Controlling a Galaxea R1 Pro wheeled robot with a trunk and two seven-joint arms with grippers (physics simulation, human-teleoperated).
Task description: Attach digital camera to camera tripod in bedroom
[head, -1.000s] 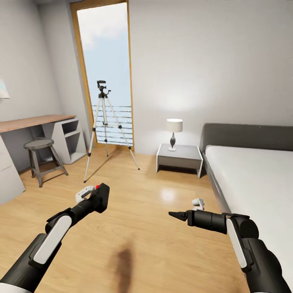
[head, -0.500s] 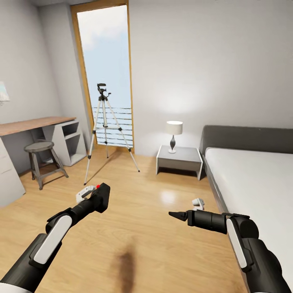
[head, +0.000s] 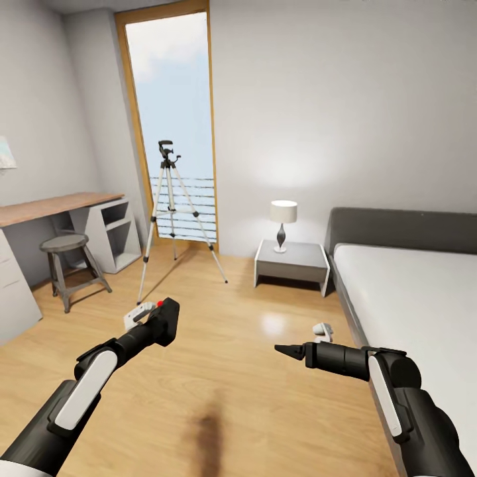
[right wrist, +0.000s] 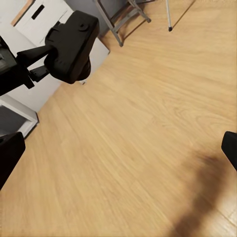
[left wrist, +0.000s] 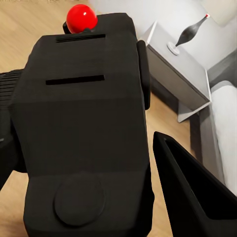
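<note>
We are gripping the digital camera (head: 163, 320) in our left pincer (head: 156, 322), red dot upward. The camera tripod (head: 173, 212) is standing upright. Our right pincer (head: 285, 349) is empty, jaws parted

No legible text, label, brand, number or sign appears on any surface or object in the three views.
</note>
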